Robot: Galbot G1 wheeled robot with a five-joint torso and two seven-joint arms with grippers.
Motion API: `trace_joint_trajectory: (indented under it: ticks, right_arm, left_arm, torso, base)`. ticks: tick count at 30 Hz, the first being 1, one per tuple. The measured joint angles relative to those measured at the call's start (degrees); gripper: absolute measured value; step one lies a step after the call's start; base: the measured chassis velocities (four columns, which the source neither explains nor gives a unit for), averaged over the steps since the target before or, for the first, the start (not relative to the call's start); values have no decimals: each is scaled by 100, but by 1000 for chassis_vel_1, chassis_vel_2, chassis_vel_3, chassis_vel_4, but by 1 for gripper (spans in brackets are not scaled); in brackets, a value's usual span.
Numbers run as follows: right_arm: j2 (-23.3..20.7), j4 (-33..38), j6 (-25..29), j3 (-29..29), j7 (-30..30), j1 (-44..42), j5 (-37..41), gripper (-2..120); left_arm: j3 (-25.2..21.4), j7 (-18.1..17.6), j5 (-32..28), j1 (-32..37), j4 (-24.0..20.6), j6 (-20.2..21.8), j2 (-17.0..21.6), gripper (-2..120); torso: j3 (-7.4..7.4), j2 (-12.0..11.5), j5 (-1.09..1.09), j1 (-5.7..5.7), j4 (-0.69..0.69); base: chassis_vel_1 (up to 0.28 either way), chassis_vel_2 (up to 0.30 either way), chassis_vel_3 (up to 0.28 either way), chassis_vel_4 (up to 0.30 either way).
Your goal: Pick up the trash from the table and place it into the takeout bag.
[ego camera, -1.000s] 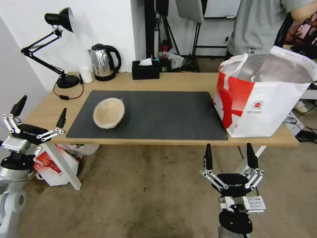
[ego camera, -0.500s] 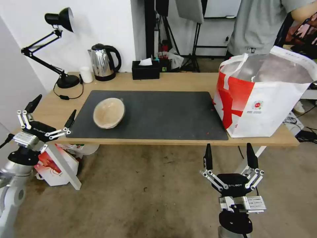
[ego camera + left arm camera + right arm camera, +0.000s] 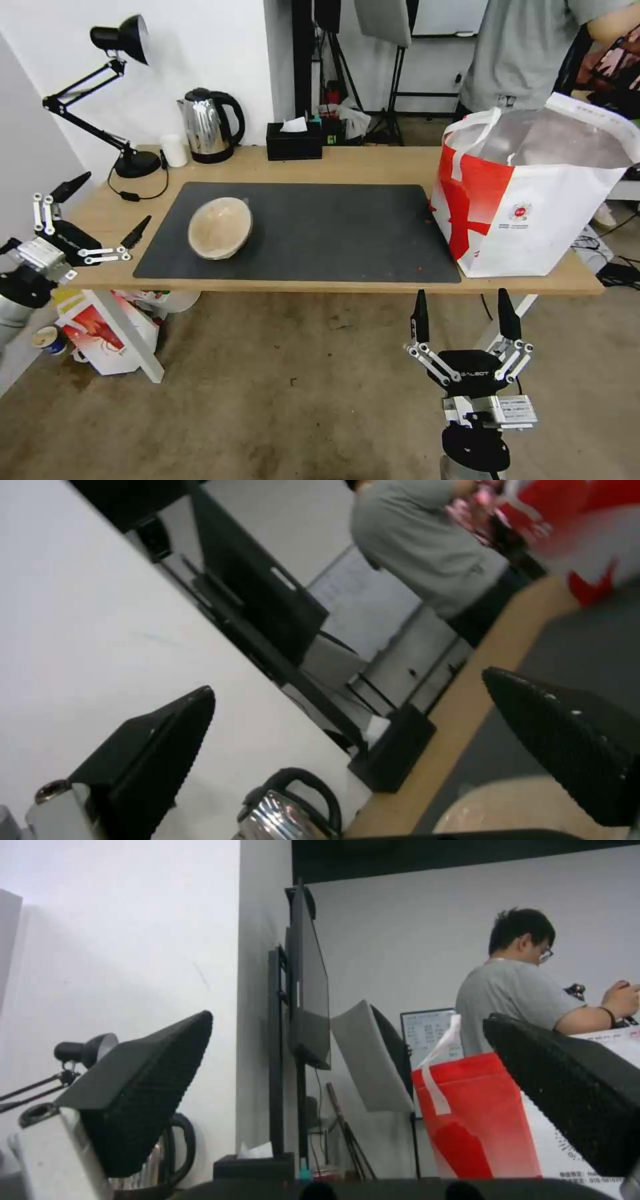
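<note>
Now your left pincer [image 3: 102, 215] has climbed from below the tabletop [image 3: 373, 163] edge to the left end, fingers spread wide, aimed toward the back of the table. Reads as reach started, nothing gripped. Bowl sits on the left of the mat [image 3: 300, 230], tipped, mouth facing you and up; it's round, so no real long axis. Bag [image 3: 533, 193] stands open at the right end. Right pincer [image 3: 465, 323] parked low in front, also open.
</note>
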Motion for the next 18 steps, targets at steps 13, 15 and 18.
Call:
trace_joint_trajectory:
  ticks: [13,15,18]
  right_arm:
    - [0,0,0,0,0,0,0,100]
    - [0,0,0,0,0,0,0,100]
    - [0,0,0,0,0,0,0,100]
  left_arm:
    - [-39,405,757,-176,639,-574,706,100]
    - [-46,460,872,-227,734,-691,779,100]
    - [-46,500,1049,-282,851,-867,888,100]
  torso:
    - [0,0,0,0,1]
    - [0,0,0,0,1]
    - [0,0,0,0,0]
  base:
    - [0,0,0,0]
    - [0,0,0,0]
    - [0,0,0,0]
